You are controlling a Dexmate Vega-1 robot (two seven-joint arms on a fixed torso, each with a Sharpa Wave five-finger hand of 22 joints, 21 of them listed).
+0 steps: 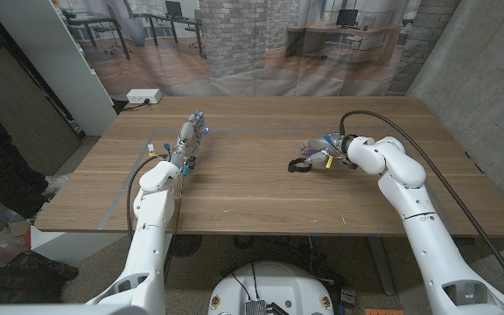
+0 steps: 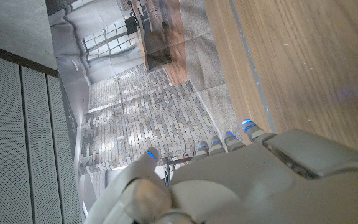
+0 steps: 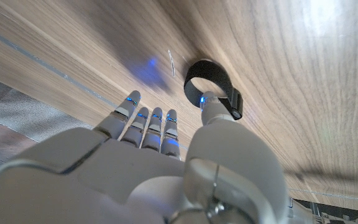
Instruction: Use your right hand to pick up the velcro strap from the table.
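Velcro strap (image 1: 299,164): black band curled into a loop, lying on the wooden worktop (image 1: 261,201) right of centre, about midway between the near and far edges. Not lifted; it rests on the wood.

Right robot hand (image 1: 322,150): just beside the strap on its right, fingers apart and extended toward it, holding nothing. Judged to be placed for the approach, with the thumb leading so the loop can be pinched against the other fingers.

Left robot hand (image 1: 189,138): well apart on the left side of the worktop, fingers stretched toward the far edge and slightly spread, holding nothing. Judged parked clear, since the task names only the right hand.

White power strip (image 1: 143,96): far left corner, on the worktop, no part in the task.

View notes: the head view gives the layout and the spacing of both arms, but the strap is small there and contact cannot be told. The right wrist view shows the strap (image 3: 215,86) as an open ring with an overlapping tab, and the thumb tip (image 3: 209,101) at or over its rim; whether it touches is unclear. The left wrist view shows that hand's fingertips (image 2: 227,138) over the worktop's edge and nothing between them.
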